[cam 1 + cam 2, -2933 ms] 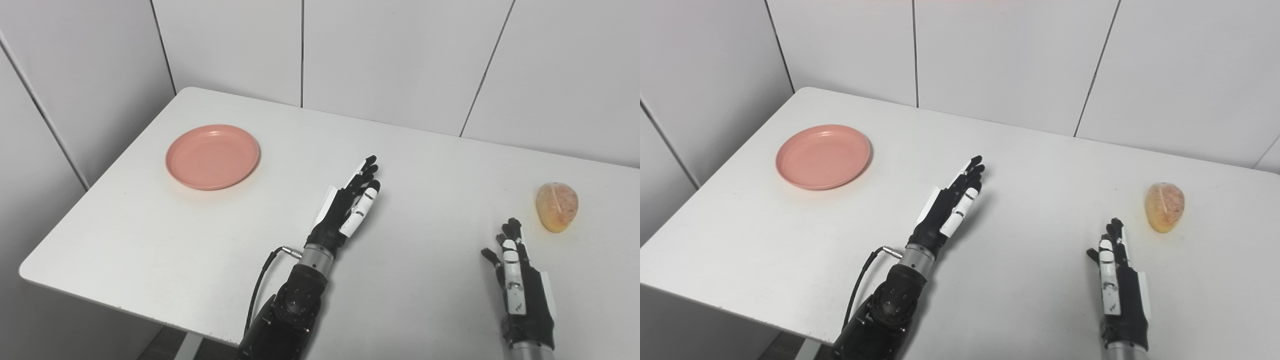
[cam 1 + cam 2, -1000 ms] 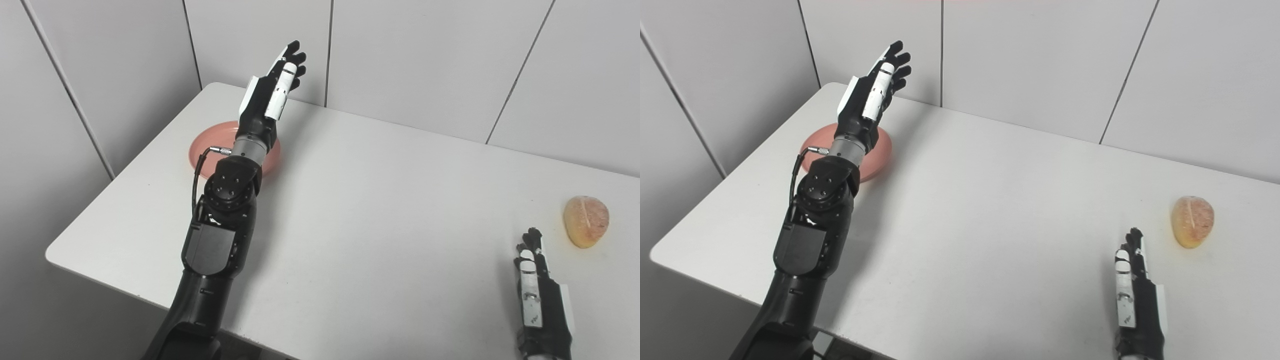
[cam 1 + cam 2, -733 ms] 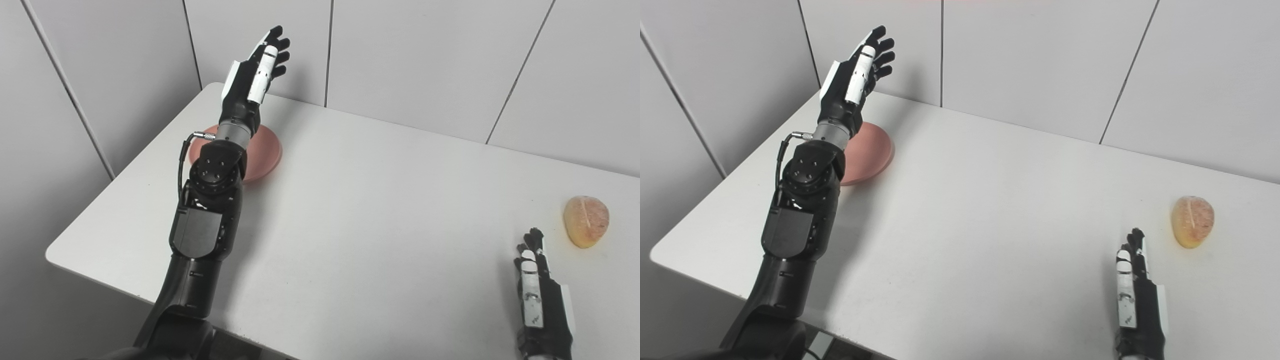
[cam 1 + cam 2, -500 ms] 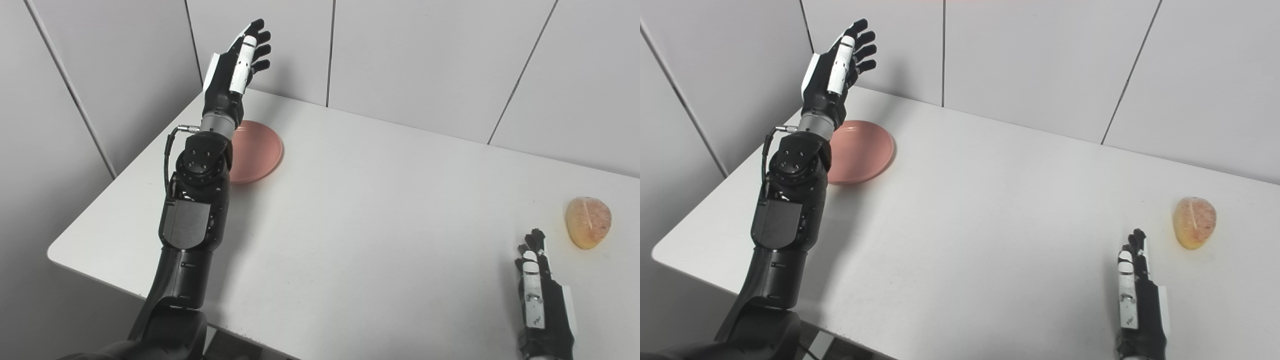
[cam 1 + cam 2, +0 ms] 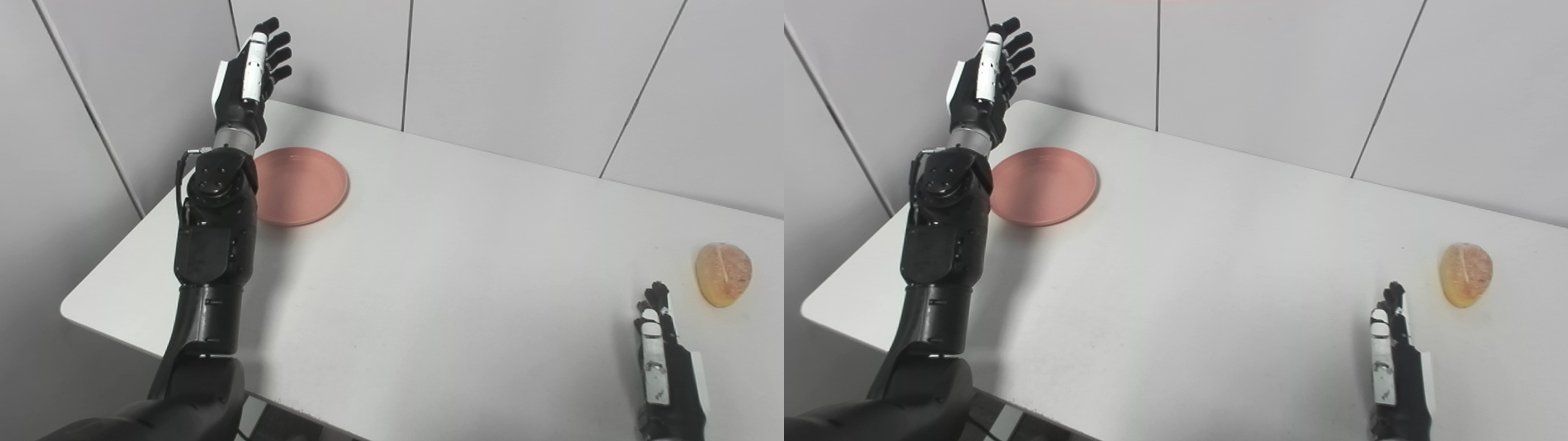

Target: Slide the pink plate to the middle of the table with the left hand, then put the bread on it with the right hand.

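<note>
The pink plate (image 5: 300, 185) lies flat at the far left of the white table (image 5: 465, 257), near the far left corner, where the table's rounded edge meets the grey panelled wall (image 5: 520, 73). It is a round, shallow dish with a low raised rim and a smooth matte surface. Between it and the middle of the table the top is bare, smooth and lightly scuffed.

The left hand (image 5: 248, 73) is raised well above the table, over the left edge and just beyond the plate's left rim as the cameras see it. Its black fingers (image 5: 278, 49) are spread and point upward, holding nothing, and it does not touch the plate. The black jointed forearm (image 5: 214, 245) rises from the bottom left and covers a sliver of the plate's left side.

The bread (image 5: 723, 274) sits near the right edge, an oval golden-brown roll with a pale split along its top and a rough crust. It is well apart from the plate, with the whole width of the table between them.

The right hand (image 5: 664, 373) rests low at the near right, fingers extended forward and close together, empty, just short of the bread and a little to its left, not touching it.
</note>
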`<state>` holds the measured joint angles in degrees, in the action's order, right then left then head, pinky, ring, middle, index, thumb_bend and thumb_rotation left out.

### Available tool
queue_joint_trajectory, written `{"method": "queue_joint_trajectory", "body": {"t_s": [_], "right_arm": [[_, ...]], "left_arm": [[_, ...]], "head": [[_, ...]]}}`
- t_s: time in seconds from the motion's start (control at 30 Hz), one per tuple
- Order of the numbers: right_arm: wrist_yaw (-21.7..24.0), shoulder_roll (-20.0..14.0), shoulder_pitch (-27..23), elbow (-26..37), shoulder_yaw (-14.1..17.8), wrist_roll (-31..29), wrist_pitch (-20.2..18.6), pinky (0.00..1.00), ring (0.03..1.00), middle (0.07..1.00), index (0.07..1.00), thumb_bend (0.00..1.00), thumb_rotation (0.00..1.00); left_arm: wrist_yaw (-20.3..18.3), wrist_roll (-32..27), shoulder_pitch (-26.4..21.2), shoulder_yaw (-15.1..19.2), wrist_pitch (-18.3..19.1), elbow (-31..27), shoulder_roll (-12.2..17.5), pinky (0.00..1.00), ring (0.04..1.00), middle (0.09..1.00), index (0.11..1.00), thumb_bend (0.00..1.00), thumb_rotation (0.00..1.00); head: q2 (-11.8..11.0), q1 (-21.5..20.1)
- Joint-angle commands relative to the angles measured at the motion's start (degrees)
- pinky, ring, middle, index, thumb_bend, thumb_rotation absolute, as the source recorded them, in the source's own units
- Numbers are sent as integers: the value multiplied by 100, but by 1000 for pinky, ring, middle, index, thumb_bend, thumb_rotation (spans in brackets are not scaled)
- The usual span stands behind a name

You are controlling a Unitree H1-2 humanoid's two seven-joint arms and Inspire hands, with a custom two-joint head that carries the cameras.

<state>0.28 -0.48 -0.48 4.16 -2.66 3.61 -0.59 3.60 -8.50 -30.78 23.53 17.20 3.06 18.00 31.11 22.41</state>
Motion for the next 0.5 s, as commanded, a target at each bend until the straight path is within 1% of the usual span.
{"method": "queue_joint_trajectory", "body": {"t_s": [0.0,0.1,0.17,0.33,0.47], "right_arm": [[-23,-47,-56,80,22,38,250,993,989,987,982,98,1000],[-22,-25,-49,99,50,-12,212,989,985,984,980,95,1000],[-11,-26,-50,106,58,-32,192,998,992,991,987,92,1000],[35,-70,-47,136,59,-57,146,1000,999,998,993,106,1000],[45,-66,-40,152,75,-131,137,1000,1000,1000,999,108,1000]], "left_arm": [[11,-126,-319,50,-37,-32,256,858,880,872,858,373,1000],[-22,-366,-307,178,-41,72,352,835,883,876,862,372,1000],[-43,-463,-293,217,-63,142,415,846,893,891,878,371,1000],[-26,-662,-289,350,-156,367,526,844,879,882,866,371,1000],[-46,-803,-275,422,-178,562,638,871,891,893,884,370,1000]], "head": [[6,8],[14,27],[13,34],[17,52],[17,71]]}}
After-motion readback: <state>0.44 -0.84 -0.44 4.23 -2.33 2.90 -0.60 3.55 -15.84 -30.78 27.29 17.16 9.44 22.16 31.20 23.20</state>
